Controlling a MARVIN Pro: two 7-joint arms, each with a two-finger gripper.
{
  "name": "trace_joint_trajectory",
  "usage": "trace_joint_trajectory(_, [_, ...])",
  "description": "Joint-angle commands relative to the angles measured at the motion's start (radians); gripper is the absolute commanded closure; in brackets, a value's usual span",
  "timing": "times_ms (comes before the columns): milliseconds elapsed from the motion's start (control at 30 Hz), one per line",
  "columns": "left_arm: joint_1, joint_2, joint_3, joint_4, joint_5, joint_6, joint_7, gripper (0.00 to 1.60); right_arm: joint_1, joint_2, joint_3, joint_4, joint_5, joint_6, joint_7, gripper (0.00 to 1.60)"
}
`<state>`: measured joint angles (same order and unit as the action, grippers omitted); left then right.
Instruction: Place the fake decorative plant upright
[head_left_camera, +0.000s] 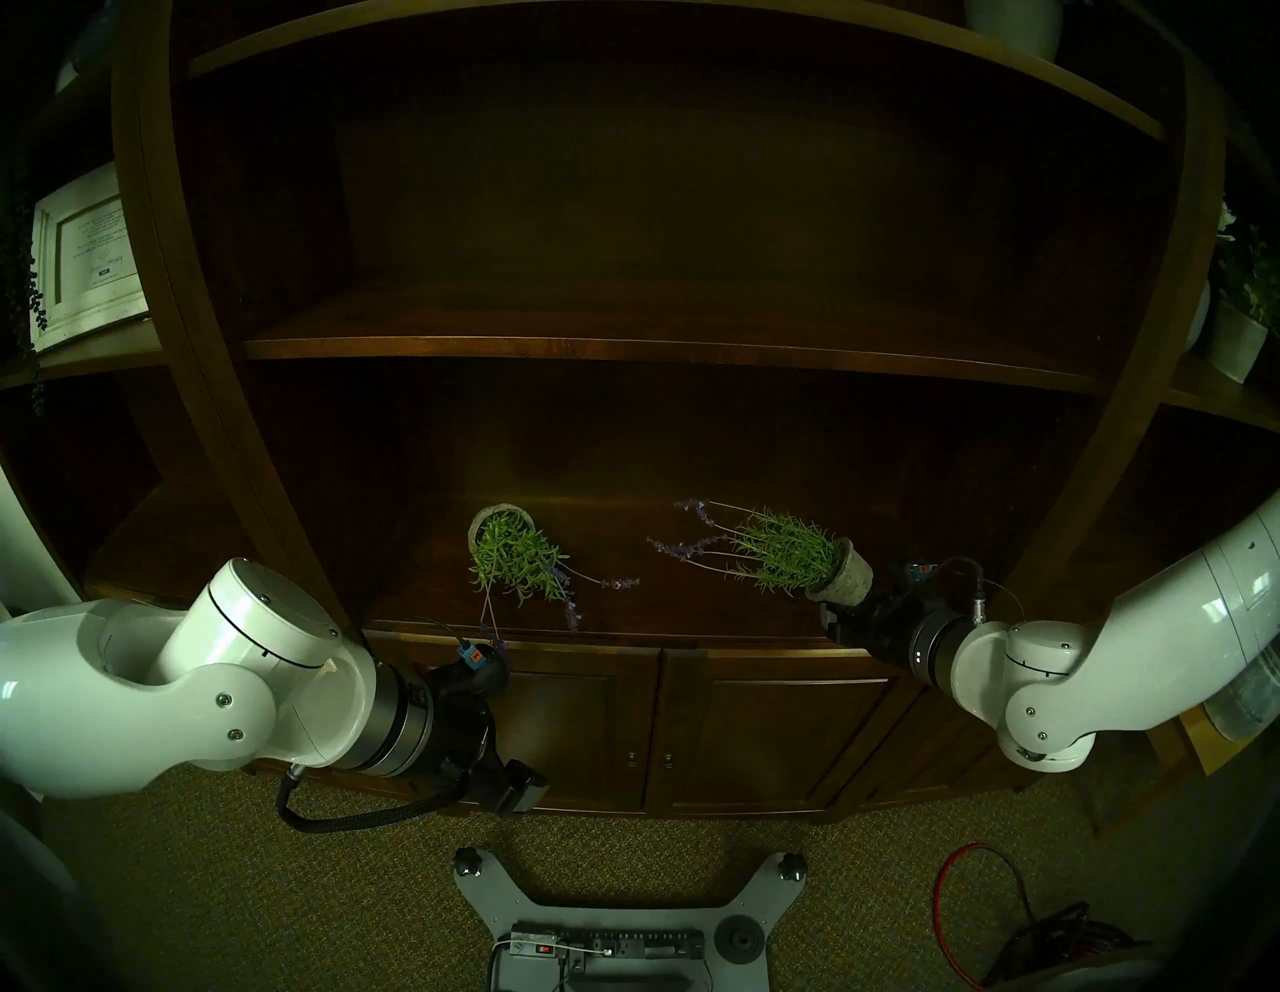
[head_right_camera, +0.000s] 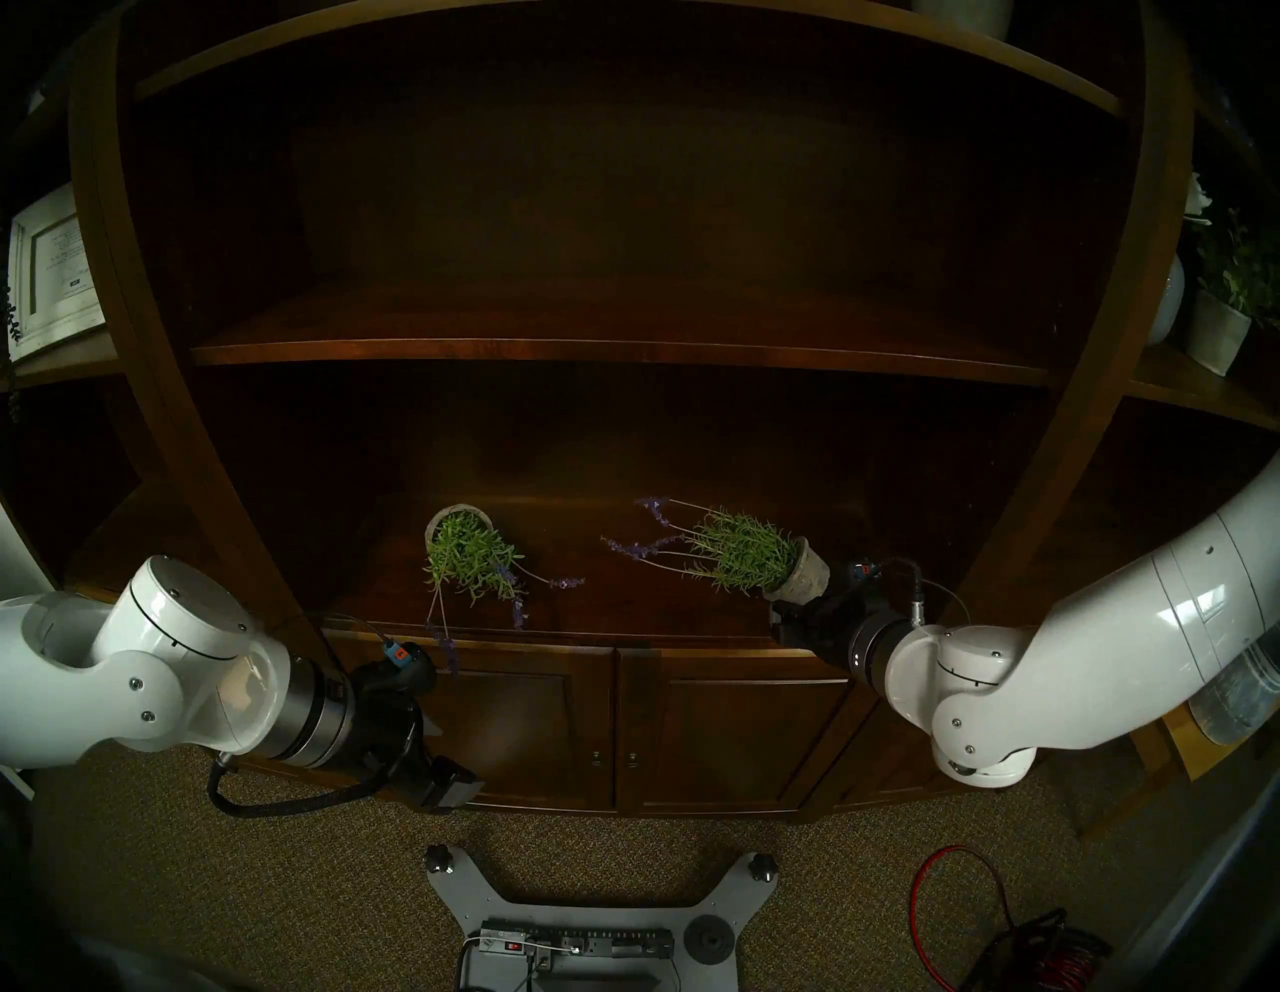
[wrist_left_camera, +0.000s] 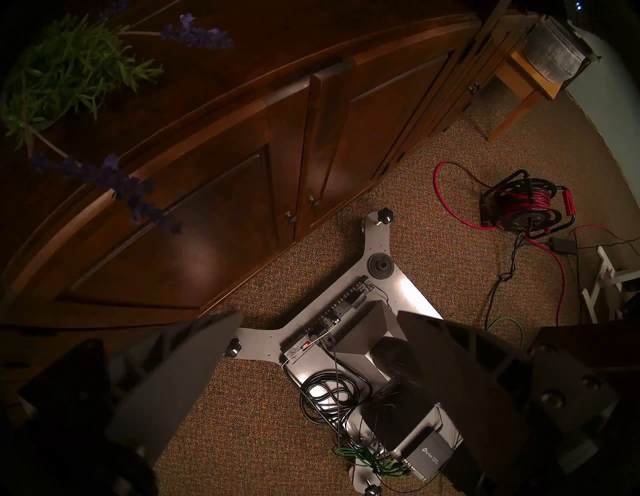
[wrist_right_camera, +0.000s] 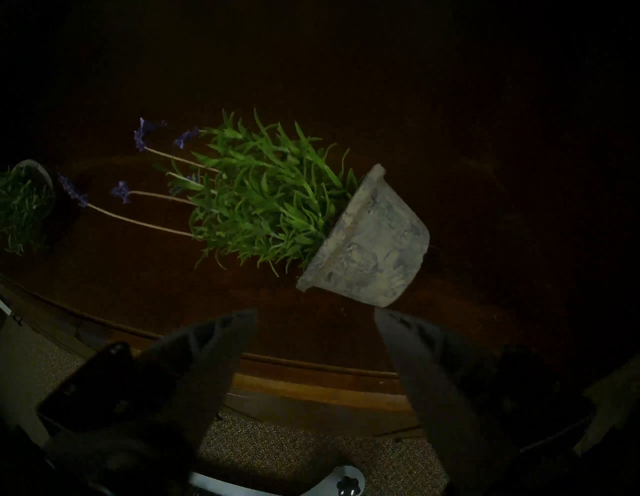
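Both white arms fill the foreground, one at each side of the big dark wooden shelving unit (head_left_camera: 623, 346), which is the largest thing before me. Behind them the unit's lower shelf (head_left_camera: 692, 609), above the cabinet doors, carries two small potted lavender plants, and both lie tipped over.

To the right lies the right plant (head_left_camera: 796, 561), its mottled grey pot (wrist_right_camera: 370, 242) on its side near the shelf's front edge, leaves and purple flower stalks pointing toward the middle of the shelf. Left of it and well apart, the left plant (head_left_camera: 516, 554) has its pot mouth turned up toward the head camera and its stems spilling over the front edge.

Just beside the grey pot, the right claw (wrist_right_camera: 315, 313) has its jaws parted with nothing between them; the pot sits just beyond the fingertips, not touching as far as I can tell. Over the carpet (wrist_left_camera: 450, 166) in front of the cabinet, the left claw (wrist_left_camera: 320, 317) is wide open and empty.

I judge the step in hand to be the reach for the right plant's pot, with neither plant yet upright. The next move seems to call for widening the jaws enough to span the pot, advancing around its body, closing firmly, then rotating it until the base sits flat on the shelf. Grabbing the foliage would likely slip.
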<state>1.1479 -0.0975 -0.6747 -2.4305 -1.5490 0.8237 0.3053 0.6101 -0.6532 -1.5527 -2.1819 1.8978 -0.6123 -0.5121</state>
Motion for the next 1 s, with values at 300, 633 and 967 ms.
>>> trace_joint_trajectory(300, [-0.013,-0.003,-0.013,-0.002,0.000,0.001,0.001,0.00,0.147,-0.005,-0.068,-0.051,-0.054,-0.030,-0.016,0.00])
trace_joint_trajectory(633, [-0.013,-0.003,-0.014,-0.003,0.000,0.001,0.001,0.00,0.116,-0.007,-0.027,-0.008,-0.012,-0.010,-0.021,0.00])
trace_joint_trajectory(967, [-0.013,-0.003,-0.014,-0.003,0.000,0.001,0.001,0.00,0.031,-0.027,0.067,0.080,0.081,0.040,0.011,0.00])
